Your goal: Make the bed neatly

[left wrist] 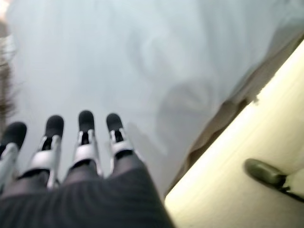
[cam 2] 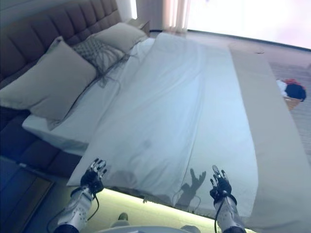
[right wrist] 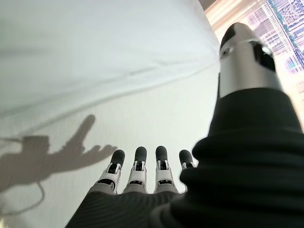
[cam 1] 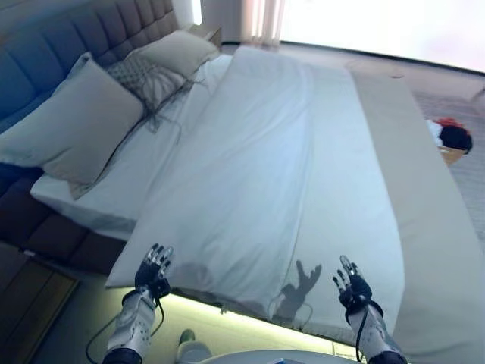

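A white duvet (cam 1: 265, 167) lies spread over the bed, its near corner hanging over the side edge by my left hand (cam 1: 154, 271). That hand hovers open just above the corner, fingers (left wrist: 85, 142) straight and holding nothing. My right hand (cam 1: 352, 287) is open too, raised over the duvet's near edge with fingers (right wrist: 137, 173) straight and a shadow under it. Two beige pillows (cam 1: 76, 125) and a patterned cushion (cam 1: 148, 76) lean against the dark tufted headboard (cam 1: 45, 53). A beige sheet (cam 1: 424, 205) shows along the foot of the bed.
A lit strip (cam 1: 227, 318) runs under the bed's near side. A wooden nightstand (cam 1: 34, 296) stands at the lower left. A basket with red and dark items (cam 1: 453, 140) sits on the floor past the bed's foot. Bright curtained windows (cam 1: 364, 23) line the far wall.
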